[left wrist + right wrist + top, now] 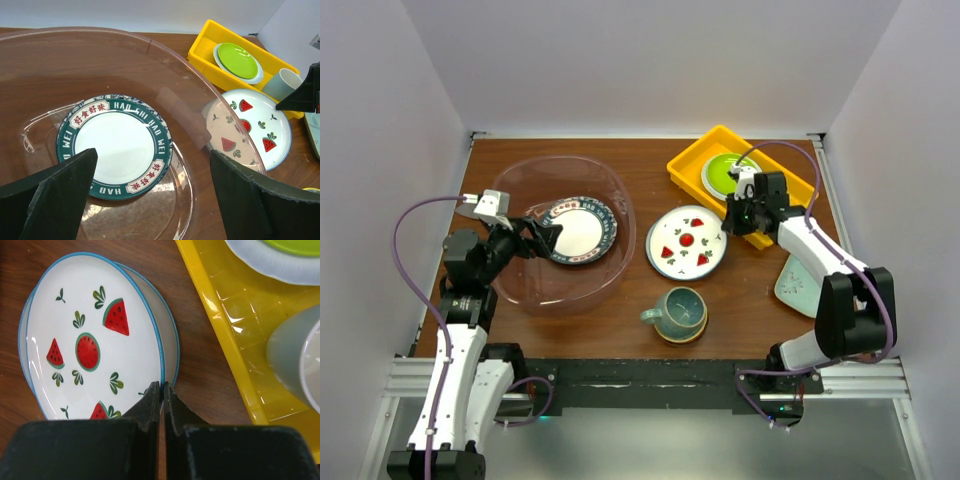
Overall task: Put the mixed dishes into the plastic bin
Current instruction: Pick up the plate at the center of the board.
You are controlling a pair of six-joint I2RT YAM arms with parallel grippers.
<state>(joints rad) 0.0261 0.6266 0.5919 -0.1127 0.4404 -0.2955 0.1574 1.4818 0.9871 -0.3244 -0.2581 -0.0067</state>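
The plastic bin (532,288) sits on the left half of the table (620,335), its rounded clear wall rising well above the wood. On its floor, a little right of centre, the dark lettered plate (115,145) lies flat. A blue-patterned plate (106,96) peeks out from under its far edge. The floor is bare on the bin's left and near sides.

The left gripper (548,238) hangs inside the bin's rim over the lettered plate's left edge. Its jaws are spread wide and empty, with one finger (60,185) on each side of the wrist view.

Just right of the bin, across a narrow strip of bare wood, is the watermelon plate (90,335). The right gripper (161,390) is on the edge farthest from the bin, with its jaws pinched together on the blue rim. A second pale rim line shows beneath that edge, but whether the plate is tilted off the table cannot be told.

The teal mug (680,312) stands to the bin's near right, apart from both the bin and the watermelon plate. The pale mint dish (792,288) lies far to the right of the bin, partly hidden under the right arm.

The yellow tray (692,165) sits to the bin's far right, close behind the watermelon plate. It holds the lime-green plate (728,172) and a pale cup (282,84). Open wood runs along the near side of the bin.
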